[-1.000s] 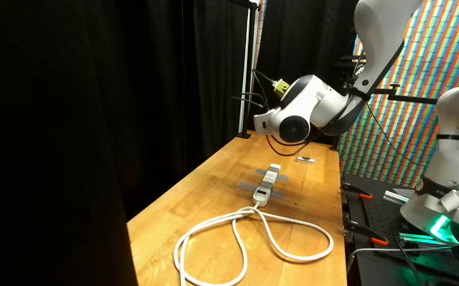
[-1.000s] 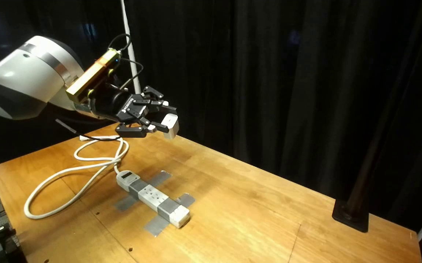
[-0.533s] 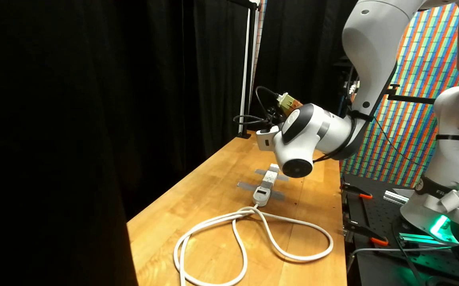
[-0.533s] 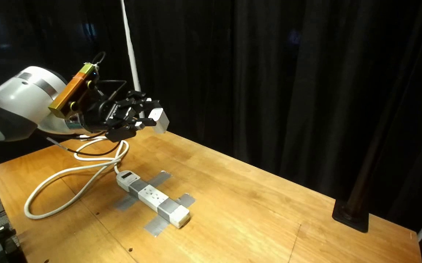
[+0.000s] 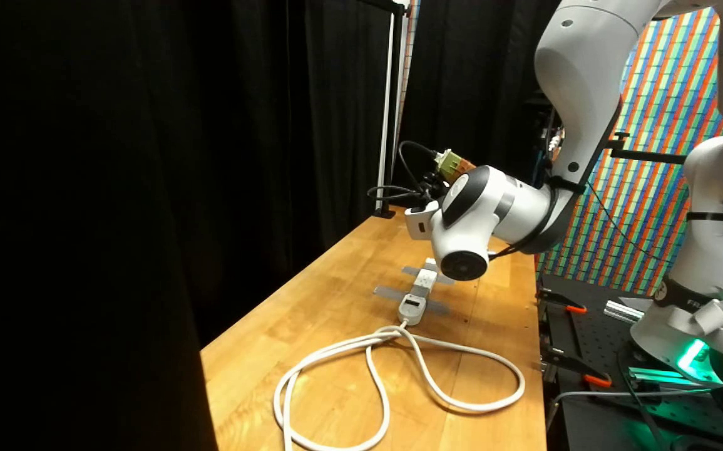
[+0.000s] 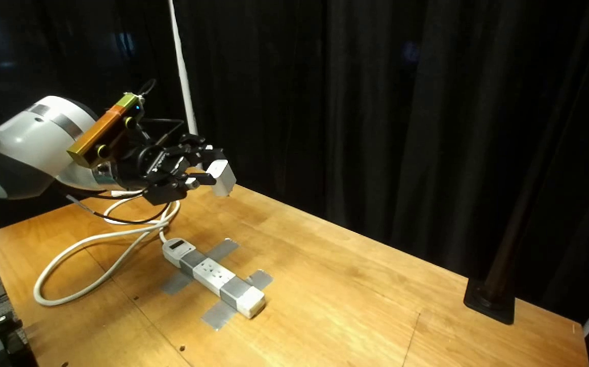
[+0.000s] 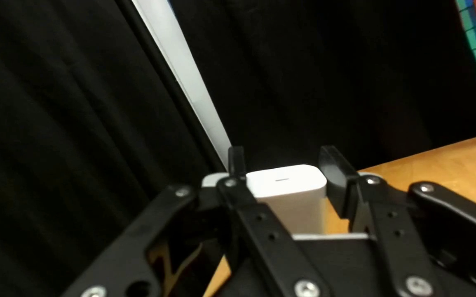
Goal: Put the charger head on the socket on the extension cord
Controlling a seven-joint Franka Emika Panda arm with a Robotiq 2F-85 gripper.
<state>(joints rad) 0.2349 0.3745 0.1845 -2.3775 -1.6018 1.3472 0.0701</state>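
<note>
The black, jointed gripper (image 7: pixel 284 165) is pinching a small, white, boxy charger head (image 6: pixel 222 178) between half-spread fingers (image 7: pixel 338 177), above the brown wooden table (image 6: pixel 325 265).

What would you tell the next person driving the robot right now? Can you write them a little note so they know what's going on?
Pincer: shut on the charger head, holding it up in the air, apart from the socket.
Socket: faces up on the table, strapped down with grey tape.
Extension cord: lies in loose loops on the table.
Done: charger head picked up.
Left: bring it over the socket, line it up and push it in. Not plugged in yet.
</note>
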